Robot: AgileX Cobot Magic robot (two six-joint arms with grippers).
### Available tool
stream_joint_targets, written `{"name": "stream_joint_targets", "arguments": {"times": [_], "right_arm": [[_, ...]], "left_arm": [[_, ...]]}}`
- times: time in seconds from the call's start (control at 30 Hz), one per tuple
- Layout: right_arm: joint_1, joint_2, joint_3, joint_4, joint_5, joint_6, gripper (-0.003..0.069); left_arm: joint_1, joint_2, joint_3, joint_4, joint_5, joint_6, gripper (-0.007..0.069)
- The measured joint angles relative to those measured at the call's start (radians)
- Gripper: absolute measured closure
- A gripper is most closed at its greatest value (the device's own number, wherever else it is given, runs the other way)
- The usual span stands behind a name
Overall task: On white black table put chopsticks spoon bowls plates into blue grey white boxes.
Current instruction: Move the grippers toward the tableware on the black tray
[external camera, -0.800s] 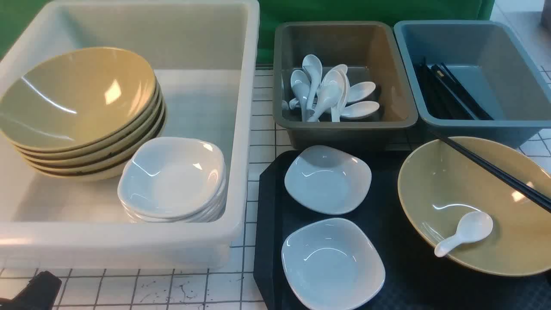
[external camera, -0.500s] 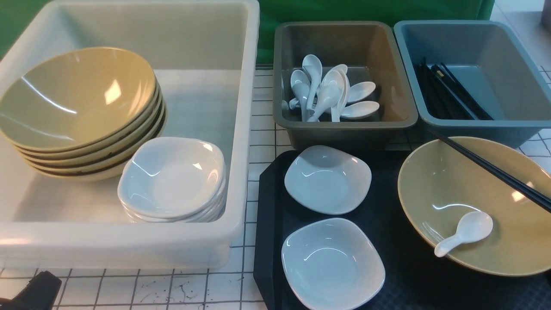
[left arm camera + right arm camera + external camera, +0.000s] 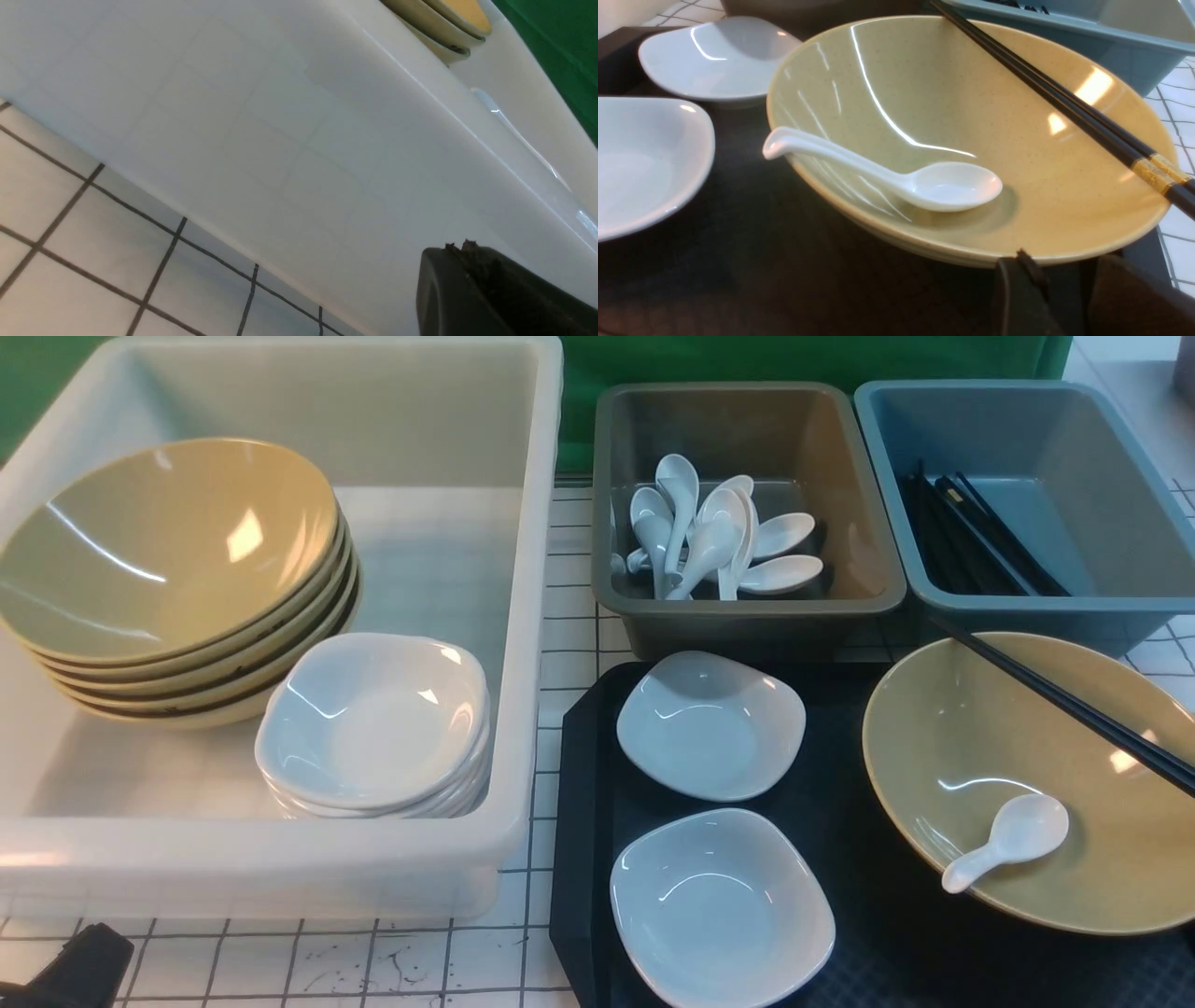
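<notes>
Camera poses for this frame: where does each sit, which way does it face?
Front: between the arms, looking forward and down at the white tub, grey box, blue box and black tray; the left gripper shows low left.
Left wrist: low, close against the tub's outer wall; shut gripper tip shows.
Right wrist: low over the tray, facing the bowl with the spoon and chopsticks; the right gripper, fingers parted, shows.
Front and right wrist share that bowl.

Chopsticks [image 3: 1074, 705]: one end runs off the front view's right edge.
Bowl [image 3: 1008, 747] under them: right rim cropped.
Nearest plate [image 3: 719, 910]: front edge cut off.
Left tool [image 3: 70, 966]: only a dark corner shows, bottom left.
</notes>
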Motion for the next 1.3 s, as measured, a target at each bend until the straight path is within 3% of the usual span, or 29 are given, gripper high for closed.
{"name": "stream_joint_targets", "arguments": {"times": [0.13,0.37,0.6,0.83,0.97,1.0,1.03,1.2,1.3], "right_arm": [[0.0,0.0,0.0,0.0,0.0,0.0,0.0419],[0.0,0.0,0.0,0.0,0.0,0.0,0.0419],[0.0,0.0,0.0,0.0,0.0,0.0,0.0419],[0.0,0.0,0.0,0.0,0.0,0.0,0.0419],[0.0,0.0,0.0,0.0,-0.002,0.0,0.0419],[0.0,0.0,0.0,0.0,-0.004,0.0,0.0419],[0.0,0.0,0.002,0.005,-0.015,0.011,0.0419],[0.0,0.0,0.012,0.152,-0.074,0.201,0.0419],[0.0,0.0,0.019,0.239,-0.143,0.36,0.0419]], "left_arm": [[0.0,0.0,0.005,-0.07,-0.05,-0.022,0.0625],[0.0,0.0,0.005,-0.501,-0.191,-0.15,0.0625],[-0.002,0.0,-0.001,-0.616,-0.218,-0.108,0.0625],[-0.02,0.11,-0.257,-0.588,0.085,0.14,0.0625],[-0.02,0.283,-0.441,-0.575,0.31,0.353,0.0625],[-0.02,0.292,-0.449,-0.574,0.321,0.353,0.0625],[-0.024,0.371,-0.52,-0.572,0.406,0.449,0.0625],[-0.102,0.475,-0.596,-0.57,0.479,0.559,0.0625],[-0.202,0.54,-0.628,-0.564,0.487,0.613,0.0625]]}}
